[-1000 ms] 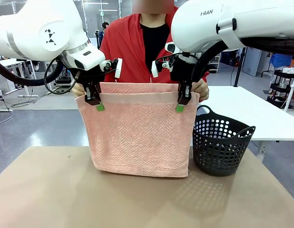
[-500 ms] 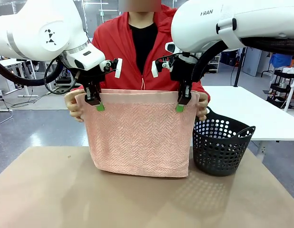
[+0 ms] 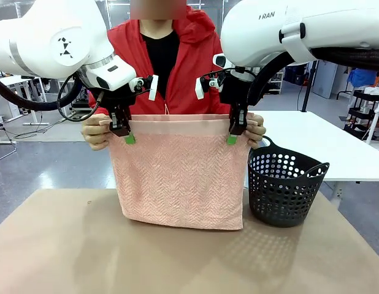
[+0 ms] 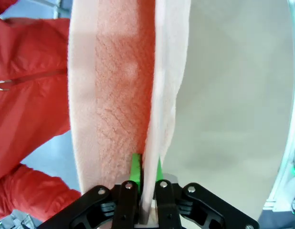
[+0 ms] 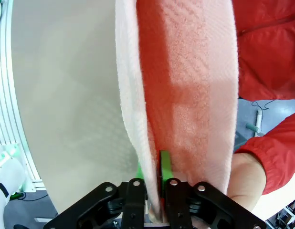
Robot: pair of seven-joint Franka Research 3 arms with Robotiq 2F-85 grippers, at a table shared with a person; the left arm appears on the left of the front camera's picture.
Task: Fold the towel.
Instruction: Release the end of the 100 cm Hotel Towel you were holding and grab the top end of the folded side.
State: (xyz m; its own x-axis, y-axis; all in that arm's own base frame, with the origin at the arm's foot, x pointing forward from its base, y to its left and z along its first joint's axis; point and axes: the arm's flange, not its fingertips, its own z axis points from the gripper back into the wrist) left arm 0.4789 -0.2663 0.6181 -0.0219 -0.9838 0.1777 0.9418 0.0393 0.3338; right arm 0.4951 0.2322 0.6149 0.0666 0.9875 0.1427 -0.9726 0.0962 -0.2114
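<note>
Left gripper [image 3: 124, 136]: black fingers, green pads, pointing down in the upper left of the front view, straddling the top edge of a salmon-pink rectangular terry towel [image 3: 180, 177] near its left corner. In the left wrist view the two pads sit either side of one layer of cloth and the cloth fills the gap between them; cannot tell whether they press it or have slackened. Right gripper [image 3: 233, 136]: same pose near the towel's right corner, upper right of centre. Its wrist view shows a pad on each side of the nearer layer, and again it is unclear whether it is clamped or loose. The towel hangs upright at the centre of the frame, doubled, with the herringbone weave facing the camera and a plain hem band along the top. A second layer's edge shows just behind the band. Its lower edge is down at the tan tabletop [image 3: 67, 251]. A person's hand [image 3: 95, 130] closes on the top corner at picture left, just outside the left gripper. The person's other hand [image 3: 256, 130] holds the corner at picture right, just outside the right gripper. The person's red zip jacket [image 3: 192, 67] is behind the towel, upper centre. A dark perforated plastic basket [image 3: 284, 187] with loop handles stands on the tabletop just beside the towel's right edge.
</note>
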